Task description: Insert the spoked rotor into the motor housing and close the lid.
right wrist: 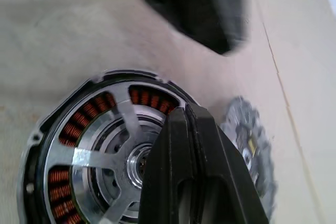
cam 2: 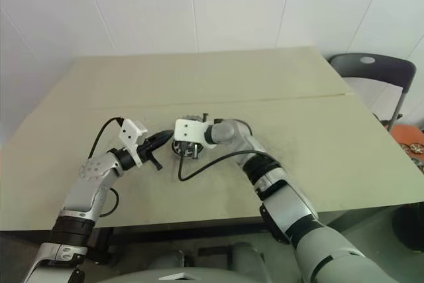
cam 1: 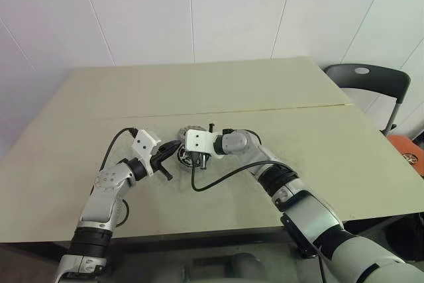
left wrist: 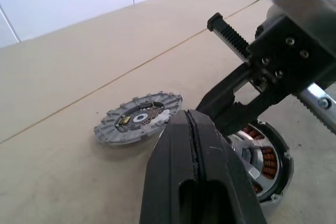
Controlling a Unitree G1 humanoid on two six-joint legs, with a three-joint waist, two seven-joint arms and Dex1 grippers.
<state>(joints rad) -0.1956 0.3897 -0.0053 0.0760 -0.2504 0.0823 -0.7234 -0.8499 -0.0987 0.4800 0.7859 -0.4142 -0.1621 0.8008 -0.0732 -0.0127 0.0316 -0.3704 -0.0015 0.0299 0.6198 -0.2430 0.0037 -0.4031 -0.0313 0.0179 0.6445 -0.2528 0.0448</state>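
Observation:
The motor housing (right wrist: 84,120) lies flat on the table, with its copper windings showing inside a dark rim. The spoked rotor (right wrist: 86,157) sits inside it, silvery spokes over the windings. My right gripper (right wrist: 185,109) is shut, its tips slanting out past the rotor's hub to the housing's rim near the lid, with nothing between them. My left gripper (left wrist: 191,116) is shut and level, its tips just beside the housing (left wrist: 265,161). The lid (left wrist: 139,124), grey with a toothed edge, lies flat on the table just behind the housing. In the head views both grippers meet at the housing (cam 1: 183,157).
A seam (cam 1: 265,109) runs across the beige table behind the parts. A dark chair (cam 1: 371,81) stands past the table's right edge, with an orange object (cam 1: 407,154) below it. A black cable (cam 1: 225,175) loops from my right wrist over the table.

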